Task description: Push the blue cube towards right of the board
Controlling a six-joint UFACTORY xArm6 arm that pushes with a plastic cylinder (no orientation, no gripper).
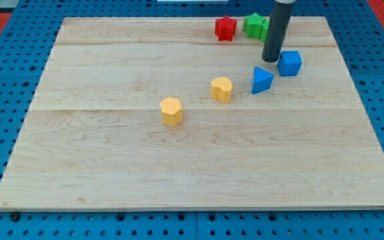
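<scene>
The blue cube (289, 63) sits on the wooden board (192, 167) toward the view's upper right. My tip (271, 60) rests on the board just to the cube's left, almost touching it. A blue triangular block (261, 80) lies just below and left of my tip.
A red star-shaped block (225, 28) and a green block (255, 26) sit near the board's top edge, the green one partly hidden behind the rod. A yellow heart-like block (222, 89) and a yellow hexagonal block (171, 111) lie near the middle. Blue pegboard surrounds the board.
</scene>
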